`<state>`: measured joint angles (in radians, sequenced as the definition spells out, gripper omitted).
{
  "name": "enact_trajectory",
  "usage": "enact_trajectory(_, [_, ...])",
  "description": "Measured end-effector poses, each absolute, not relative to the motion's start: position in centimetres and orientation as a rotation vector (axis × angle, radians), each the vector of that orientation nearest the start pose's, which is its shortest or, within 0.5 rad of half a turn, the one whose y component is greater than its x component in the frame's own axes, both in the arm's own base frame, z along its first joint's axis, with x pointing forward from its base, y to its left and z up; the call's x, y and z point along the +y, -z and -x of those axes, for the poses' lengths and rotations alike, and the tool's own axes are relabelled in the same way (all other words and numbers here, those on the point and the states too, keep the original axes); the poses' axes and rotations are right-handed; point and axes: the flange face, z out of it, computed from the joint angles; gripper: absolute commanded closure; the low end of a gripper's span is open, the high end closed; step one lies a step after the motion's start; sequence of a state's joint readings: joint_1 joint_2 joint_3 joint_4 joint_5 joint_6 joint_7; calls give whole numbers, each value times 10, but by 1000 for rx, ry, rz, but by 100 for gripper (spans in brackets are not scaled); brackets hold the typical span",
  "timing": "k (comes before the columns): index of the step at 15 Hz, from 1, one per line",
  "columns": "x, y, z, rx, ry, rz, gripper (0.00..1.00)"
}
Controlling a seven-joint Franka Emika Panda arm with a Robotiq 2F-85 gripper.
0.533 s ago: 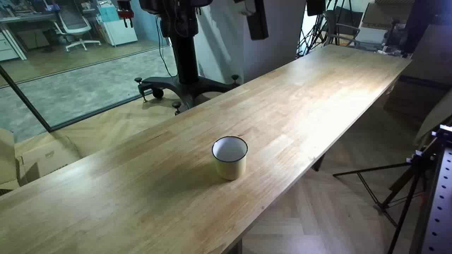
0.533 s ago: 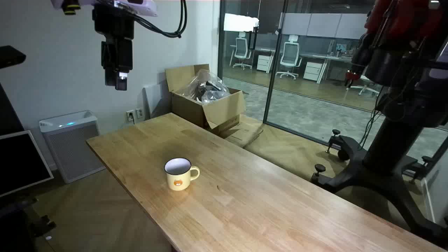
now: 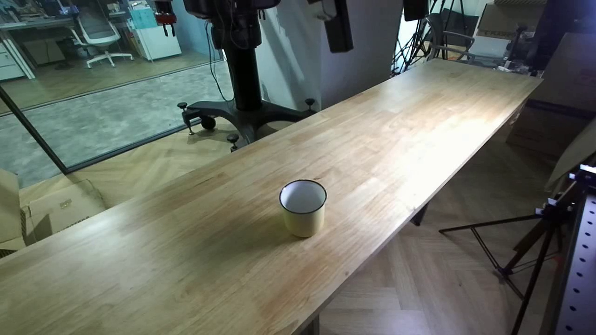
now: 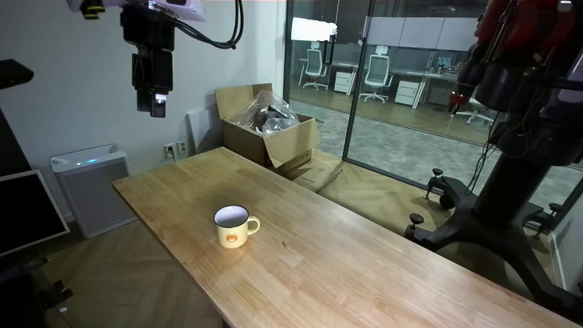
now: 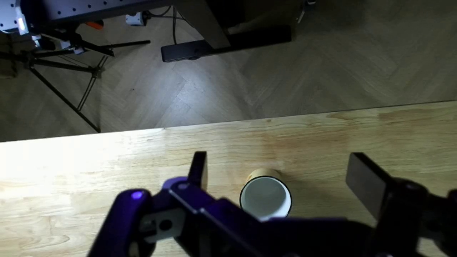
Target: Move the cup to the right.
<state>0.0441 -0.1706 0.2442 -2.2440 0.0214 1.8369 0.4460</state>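
Cup (image 4: 231, 231): upright on the table (image 4: 328, 259), near one long edge.
Gripper (image 5: 278, 167): released; fingers (image 5: 365, 184) spread wide, clear of the cup, positioned well above the table.
Wrist view: cup visible between the fingers.
Box (image 4: 243, 141): open, containing clear plastic (image 4: 282, 124); near the table corner.

Long wooden table (image 3: 372, 144), cream-yellow cup (image 4: 232, 229) upright on it, nearer one long edge
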Motion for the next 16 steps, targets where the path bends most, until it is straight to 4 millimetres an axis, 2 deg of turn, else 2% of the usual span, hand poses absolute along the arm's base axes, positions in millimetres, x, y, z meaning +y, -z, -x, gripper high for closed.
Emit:
enact_trajectory(8, [135,-419,-446,281,-343,3216,0])
enact_trajectory(10, [128,-420,-457,337,-231,3222,0])
enact_trajectory(13, [94,-418,-484,490,-33,3246,0])
enact_trajectory(16, [46,-400,-513,629,44,3269,0])
